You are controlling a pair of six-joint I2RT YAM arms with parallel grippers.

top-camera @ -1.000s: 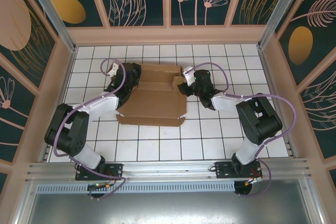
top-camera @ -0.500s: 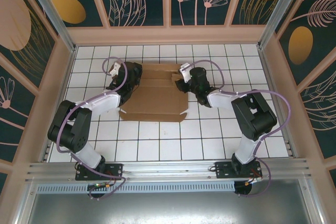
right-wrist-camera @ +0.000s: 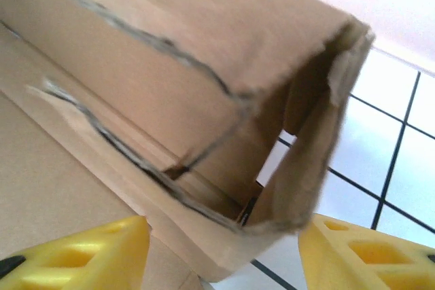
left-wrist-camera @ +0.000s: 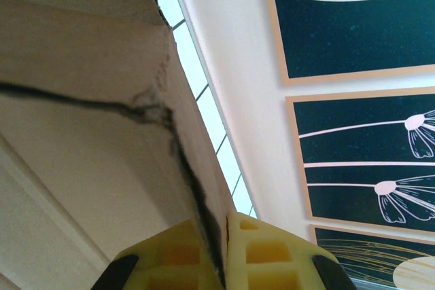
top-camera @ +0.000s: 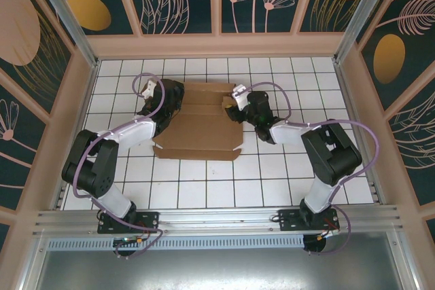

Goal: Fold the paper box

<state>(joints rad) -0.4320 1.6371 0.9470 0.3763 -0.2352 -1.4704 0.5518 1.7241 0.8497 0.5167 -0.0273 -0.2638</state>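
The paper box [top-camera: 197, 130], a brown cardboard sheet with flaps, lies on the white tiled table, and its far part is folded up. My left gripper [top-camera: 168, 103] is at the box's far left corner. In the left wrist view the yellow fingers [left-wrist-camera: 272, 256] are shut on a raised cardboard edge [left-wrist-camera: 81, 134]. My right gripper [top-camera: 236, 105] is at the far right corner. In the right wrist view it [right-wrist-camera: 224, 249] stands open, with the box's folded-up corner flap [right-wrist-camera: 306, 161] between the wide-apart fingers [right-wrist-camera: 81, 249].
The tiled table [top-camera: 272, 174] is fenced by beige walls with dark floral panels; the back wall [top-camera: 217, 45] runs just beyond the box. An aluminium rail [top-camera: 217, 219] carries both arm bases at the near edge.
Both arms have moved only slightly, and the box's near edge is almost where it was. The left gripper has kept its grip on the cardboard.
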